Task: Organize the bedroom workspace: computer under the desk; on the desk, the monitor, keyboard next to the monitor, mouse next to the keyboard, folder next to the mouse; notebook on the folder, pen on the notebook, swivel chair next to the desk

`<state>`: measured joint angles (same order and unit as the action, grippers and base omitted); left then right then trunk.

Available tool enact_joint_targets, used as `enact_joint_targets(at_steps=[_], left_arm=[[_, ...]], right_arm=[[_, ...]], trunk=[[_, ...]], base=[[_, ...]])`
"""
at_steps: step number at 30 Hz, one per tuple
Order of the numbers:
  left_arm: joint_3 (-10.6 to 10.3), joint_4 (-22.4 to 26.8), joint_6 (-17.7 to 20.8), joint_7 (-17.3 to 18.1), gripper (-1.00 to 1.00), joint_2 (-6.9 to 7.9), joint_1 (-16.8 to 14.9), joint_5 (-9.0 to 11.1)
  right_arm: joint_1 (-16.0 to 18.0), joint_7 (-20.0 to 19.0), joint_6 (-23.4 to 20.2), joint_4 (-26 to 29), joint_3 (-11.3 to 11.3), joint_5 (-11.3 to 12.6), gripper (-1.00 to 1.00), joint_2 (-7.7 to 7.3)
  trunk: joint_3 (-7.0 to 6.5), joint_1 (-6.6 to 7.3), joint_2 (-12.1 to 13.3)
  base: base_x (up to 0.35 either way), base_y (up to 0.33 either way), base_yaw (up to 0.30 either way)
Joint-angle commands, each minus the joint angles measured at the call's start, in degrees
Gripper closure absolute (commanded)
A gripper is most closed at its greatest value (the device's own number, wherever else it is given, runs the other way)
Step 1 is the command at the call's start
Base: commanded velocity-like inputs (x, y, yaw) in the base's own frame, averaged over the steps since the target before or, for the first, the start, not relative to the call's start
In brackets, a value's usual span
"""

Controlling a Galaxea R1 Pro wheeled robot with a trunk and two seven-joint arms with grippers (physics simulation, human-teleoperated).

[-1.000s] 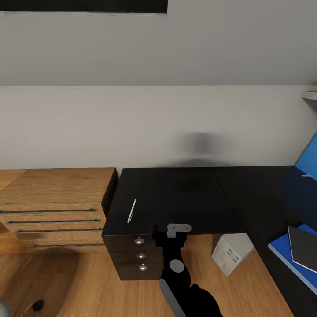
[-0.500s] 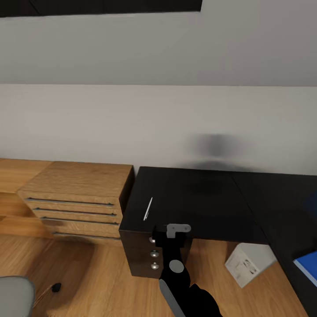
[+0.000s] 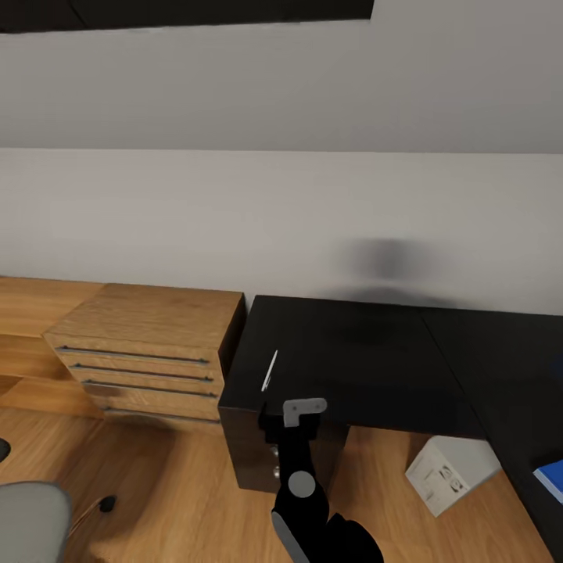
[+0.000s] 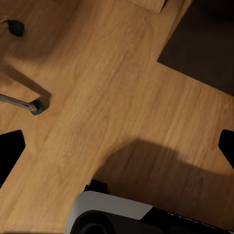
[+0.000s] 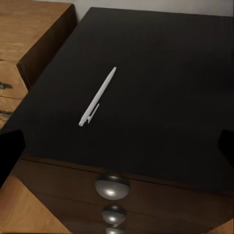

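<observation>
A thin white pen [image 3: 269,370] [image 5: 97,104] lies near the left end of the long black desk [image 3: 360,356] [image 5: 161,73], above its drawers with round silver knobs [image 5: 112,186]. My right gripper [image 3: 295,414] [image 5: 117,146] hovers at the desk's front edge, just short of the pen, open with nothing between its fingers. My left gripper [image 4: 117,146] hangs open over the wooden floor. The white computer [image 3: 450,469] stands under the desk. A corner of the blue folder [image 3: 552,479] shows at the far right. The grey swivel chair [image 3: 27,520] sits at lower left.
A light wooden drawer cabinet [image 3: 148,344] stands against the desk's left end. A chrome chair leg with a black caster [image 4: 35,106] crosses the floor below my left gripper. A white wall runs behind the desk.
The camera has swung left: notebook and most of the folder left the picture, the chair came in. My right gripper sits slightly closer to the desk edge near the pen.
</observation>
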<state>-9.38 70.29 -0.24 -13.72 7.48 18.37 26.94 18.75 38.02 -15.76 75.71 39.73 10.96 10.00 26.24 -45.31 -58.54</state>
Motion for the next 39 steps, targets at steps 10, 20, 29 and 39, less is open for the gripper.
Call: enact_joint_targets(at_steps=[10, 20, 29, 39], left_arm=[[-0.2, 0.11, -0.02, -0.43, -1.0, 0.08, 0.0, 0.48], [-0.2, 0.11, -0.02, -0.43, -1.0, 0.13, 0.0, 0.48], [-0.2, 0.11, -0.02, -0.43, -1.0, 0.16, 0.0, 0.42], [-0.2, 0.11, -0.02, -0.35, -1.0, 0.09, 0.0, 0.26]], right_arm=[[0.06, 0.39, -0.32, -0.09, 0.4, 0.2, -1.0, 0.0], [0.06, 0.39, -0.32, -0.12, 0.43, 0.2, -1.0, 0.0], [0.06, 0.3, -0.32, -0.08, 0.41, 0.18, -1.0, 0.0], [0.1, -0.09, -0.32, -1.24, 1.74, -1.41, -1.0, -0.49]], trunk=[[0.05, -0.01, -0.04], [0.05, -0.01, -0.04], [0.05, -0.01, -0.04], [0.05, -0.01, -0.04]], base=[[0.0, 0.0, 0.246], [0.0, 0.0, 0.264], [0.022, 0.0, 0.215], [0.136, 0.0, 0.034]])
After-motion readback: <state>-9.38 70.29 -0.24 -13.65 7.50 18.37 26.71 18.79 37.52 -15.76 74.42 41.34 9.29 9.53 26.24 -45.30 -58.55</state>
